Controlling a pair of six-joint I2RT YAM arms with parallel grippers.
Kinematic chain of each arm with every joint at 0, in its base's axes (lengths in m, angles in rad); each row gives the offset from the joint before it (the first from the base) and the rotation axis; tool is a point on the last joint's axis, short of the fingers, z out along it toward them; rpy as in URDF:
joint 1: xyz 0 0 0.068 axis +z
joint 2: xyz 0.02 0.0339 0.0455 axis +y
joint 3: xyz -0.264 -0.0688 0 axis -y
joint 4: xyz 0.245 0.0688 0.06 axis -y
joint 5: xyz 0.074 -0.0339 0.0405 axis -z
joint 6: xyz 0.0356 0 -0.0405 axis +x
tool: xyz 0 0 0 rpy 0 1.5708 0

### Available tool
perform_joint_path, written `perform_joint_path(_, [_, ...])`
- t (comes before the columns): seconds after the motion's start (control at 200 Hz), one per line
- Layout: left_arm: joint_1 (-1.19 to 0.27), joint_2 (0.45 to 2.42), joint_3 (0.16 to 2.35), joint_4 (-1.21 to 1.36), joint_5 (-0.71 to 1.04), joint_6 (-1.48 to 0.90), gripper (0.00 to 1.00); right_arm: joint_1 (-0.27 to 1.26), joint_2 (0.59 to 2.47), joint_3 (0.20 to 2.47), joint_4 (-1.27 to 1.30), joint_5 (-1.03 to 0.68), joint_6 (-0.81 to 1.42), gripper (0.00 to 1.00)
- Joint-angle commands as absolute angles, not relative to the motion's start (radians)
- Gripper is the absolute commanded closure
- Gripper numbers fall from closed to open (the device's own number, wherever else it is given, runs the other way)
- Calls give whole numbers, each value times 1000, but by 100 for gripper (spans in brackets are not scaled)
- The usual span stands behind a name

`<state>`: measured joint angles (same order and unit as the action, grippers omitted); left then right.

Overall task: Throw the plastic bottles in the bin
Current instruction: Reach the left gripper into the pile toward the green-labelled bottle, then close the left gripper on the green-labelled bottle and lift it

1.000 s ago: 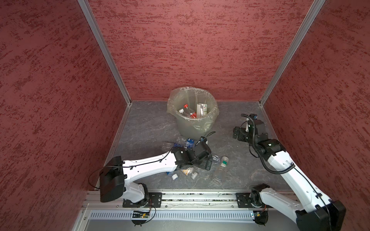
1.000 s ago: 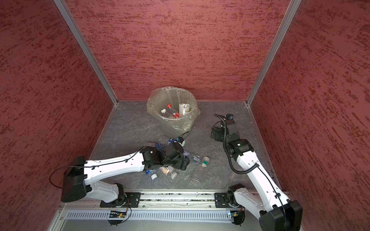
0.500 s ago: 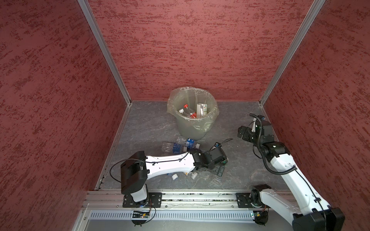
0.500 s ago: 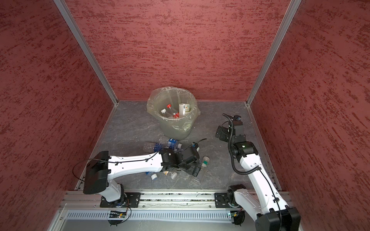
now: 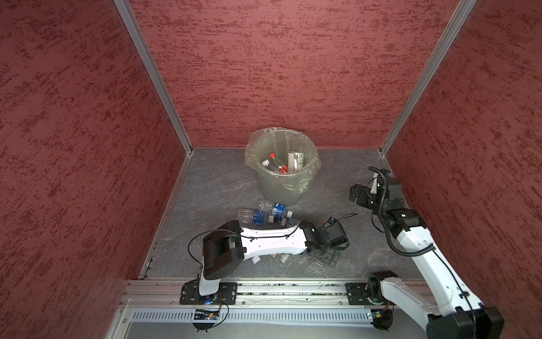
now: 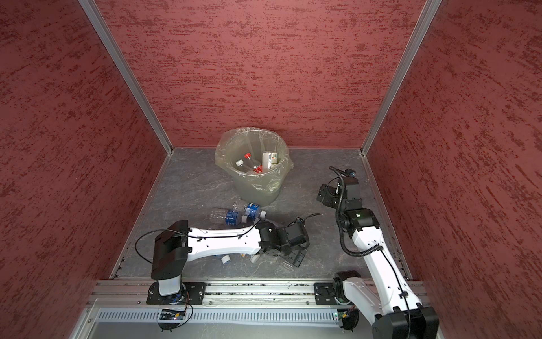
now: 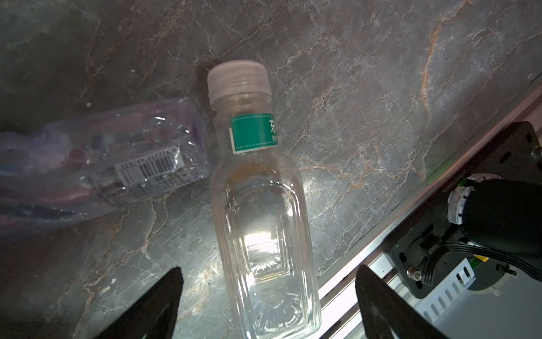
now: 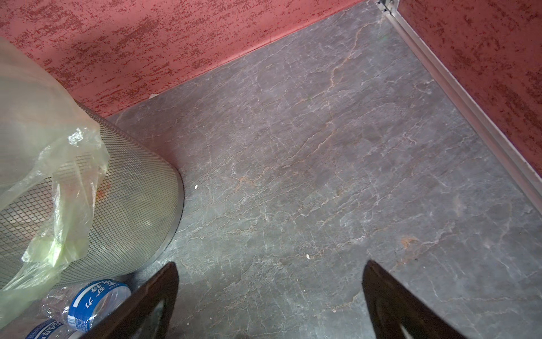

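A clear plastic bottle [image 7: 261,223] with a green label and pale cap lies on the floor by the front rail. My left gripper [image 7: 269,268] is open, its fingers on either side of the bottle's base with gaps. In both top views that gripper [image 5: 324,258] [image 6: 293,258] hangs low at front centre. A crushed bottle [image 7: 117,164] lies beside it. Two blue-labelled bottles [image 5: 277,210] [image 5: 258,218] [image 6: 252,210] lie before the bin [image 5: 281,187] [image 6: 255,190] [image 8: 126,205], which holds more bottles [image 5: 272,155]. My right gripper [image 8: 271,264] [image 5: 356,195] [image 6: 324,195] is open over bare floor.
A white carton [image 5: 294,160] stands in the bin. Bottle caps [image 5: 256,259] [image 6: 254,257] show under the left forearm. The metal front rail [image 5: 278,289] and the right arm's base mount [image 7: 469,234] lie close to the left gripper. Red walls enclose three sides.
My left arm has swung right and toward the front rail, settling over the clear bottle, with its jaws narrowing a little. My right arm has shifted only slightly toward the right wall.
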<state>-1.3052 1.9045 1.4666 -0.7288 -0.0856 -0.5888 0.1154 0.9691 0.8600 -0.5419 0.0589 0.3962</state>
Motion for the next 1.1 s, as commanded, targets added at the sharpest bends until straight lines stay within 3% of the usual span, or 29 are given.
perform_joint_path(0.0, [-1304, 1943, 1508, -765, -66, -589, 9, 106, 957, 851, -514, 37, 414, 2])
perform_joint_path(0.331, [-1298, 1994, 1534, -783, -52, -603, 17, 99, 951, 847, -509, 28, 417, 3])
perform_joint_path(1.092, [-1270, 2115, 1611, -861, 0, -560, 23, 91, 931, 841, -503, 21, 419, 4])
